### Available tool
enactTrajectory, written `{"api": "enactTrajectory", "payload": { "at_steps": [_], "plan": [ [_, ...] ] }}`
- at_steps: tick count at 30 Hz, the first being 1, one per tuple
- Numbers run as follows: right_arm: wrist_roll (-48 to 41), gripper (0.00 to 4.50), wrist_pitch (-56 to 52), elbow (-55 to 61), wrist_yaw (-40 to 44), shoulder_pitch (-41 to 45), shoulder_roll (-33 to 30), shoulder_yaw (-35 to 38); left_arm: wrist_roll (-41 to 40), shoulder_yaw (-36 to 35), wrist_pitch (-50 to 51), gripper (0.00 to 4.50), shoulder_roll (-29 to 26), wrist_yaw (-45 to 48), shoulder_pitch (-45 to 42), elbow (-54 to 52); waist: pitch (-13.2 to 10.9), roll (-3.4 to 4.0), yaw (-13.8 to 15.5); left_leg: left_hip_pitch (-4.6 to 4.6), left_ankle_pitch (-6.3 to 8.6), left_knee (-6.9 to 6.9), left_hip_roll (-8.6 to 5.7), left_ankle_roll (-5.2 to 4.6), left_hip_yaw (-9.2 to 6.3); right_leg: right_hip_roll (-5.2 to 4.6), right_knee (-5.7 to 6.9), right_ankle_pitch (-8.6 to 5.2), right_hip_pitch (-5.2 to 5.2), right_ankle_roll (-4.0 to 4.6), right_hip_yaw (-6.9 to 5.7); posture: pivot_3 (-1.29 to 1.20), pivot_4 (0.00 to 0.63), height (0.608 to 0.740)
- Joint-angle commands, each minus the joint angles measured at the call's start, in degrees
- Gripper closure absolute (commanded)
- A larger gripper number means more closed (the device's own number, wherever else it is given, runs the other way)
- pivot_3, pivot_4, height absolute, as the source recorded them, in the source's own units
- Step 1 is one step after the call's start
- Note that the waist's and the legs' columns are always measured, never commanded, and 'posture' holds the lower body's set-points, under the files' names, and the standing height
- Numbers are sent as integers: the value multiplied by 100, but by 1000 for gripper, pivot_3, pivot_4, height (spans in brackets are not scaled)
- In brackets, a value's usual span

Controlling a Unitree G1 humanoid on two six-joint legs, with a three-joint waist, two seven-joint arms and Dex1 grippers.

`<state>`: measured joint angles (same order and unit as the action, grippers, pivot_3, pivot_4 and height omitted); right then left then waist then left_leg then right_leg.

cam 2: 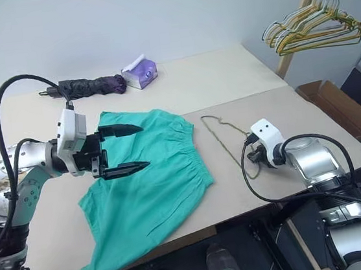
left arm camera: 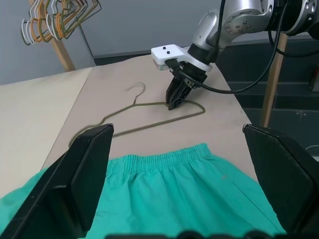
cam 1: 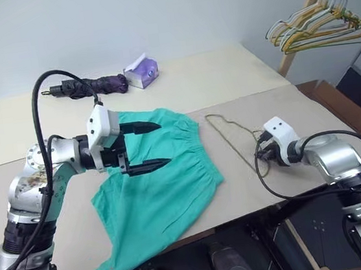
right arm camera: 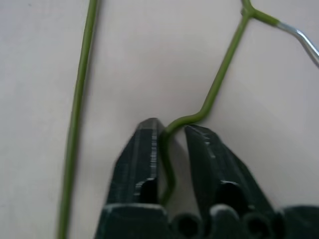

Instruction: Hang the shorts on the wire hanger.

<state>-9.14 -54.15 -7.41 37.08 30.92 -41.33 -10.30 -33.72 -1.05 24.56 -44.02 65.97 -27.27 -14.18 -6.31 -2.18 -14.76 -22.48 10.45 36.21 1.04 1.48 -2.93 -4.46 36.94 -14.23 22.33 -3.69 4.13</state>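
Note:
The teal-green shorts (cam 1: 167, 188) lie spread on the table (cam 1: 226, 77), with one leg reaching its front edge. My left gripper (cam 1: 163, 143) hovers open above the shorts, its fingers pointing right toward the waistband (left arm camera: 164, 162). To the right of the shorts the thin olive wire hanger (cam 1: 229, 136) lies flat on the table. My right gripper (right arm camera: 172, 129) is down on the hanger's near side, open a little around a bent stretch of its wire (right arm camera: 219, 84). In the left wrist view the right gripper (left arm camera: 173, 103) stands with its tips on the hanger (left arm camera: 149, 124).
A folded purple umbrella (cam 1: 90, 86) and a purple-white tissue box (cam 1: 142, 71) sit at the back of the table. A wooden rack with a bunch of pale hangers (cam 1: 318, 25) stands at the back right. A cardboard box (cam 1: 333, 101) is beyond the table's right edge.

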Motion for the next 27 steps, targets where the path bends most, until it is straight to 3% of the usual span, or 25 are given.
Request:
{"api": "enactTrajectory", "payload": {
  "at_steps": [1, 14, 20, 23, 27],
  "plan": [
    [52, 4470, -286, 325, 36, -68, -106, -9, 37, -96, -160, 0, 14, 23, -87, -68, 3, 0, 12, 0, 0, 0, 0, 0, 0, 0, 0, 0, 0, 0, 0, -198, 27, 740],
    [581, 4470, -514, 671, -1019, 460, -186, 519, 738, 299, -723, 0, 861, -274, -991, 933, 42, 39, -30, -12, 0, 9, -6, 0, -2, -4, 0, 4, 4, -7, -1, -256, 0, 740],
    [1875, 4470, 2891, 1131, -1871, -358, -1005, 496, 992, 365, -232, 0, 1478, -1001, -1910, 1775, 59, 47, -56, -21, 0, 11, -11, 0, -3, -9, -7, 2, 6, -15, -2, -295, 0, 740],
    [2501, 4470, 5000, 909, -2247, -653, -1556, 470, 965, 326, -144, 0, 1526, -838, -2376, 2305, 64, 55, -174, -32, 0, 15, -19, 0, -1, -16, -7, 3, 17, -19, -1, -313, 0, 740],
    [2797, 4470, 6553, 594, -2602, -622, -1728, 632, 1122, 483, -305, 0, 1494, -409, -2821, 2956, 77, 54, -405, -27, 0, 13, -18, 0, -2, -16, -9, 3, 10, -20, -2, -325, 0, 740]
  ]
}}
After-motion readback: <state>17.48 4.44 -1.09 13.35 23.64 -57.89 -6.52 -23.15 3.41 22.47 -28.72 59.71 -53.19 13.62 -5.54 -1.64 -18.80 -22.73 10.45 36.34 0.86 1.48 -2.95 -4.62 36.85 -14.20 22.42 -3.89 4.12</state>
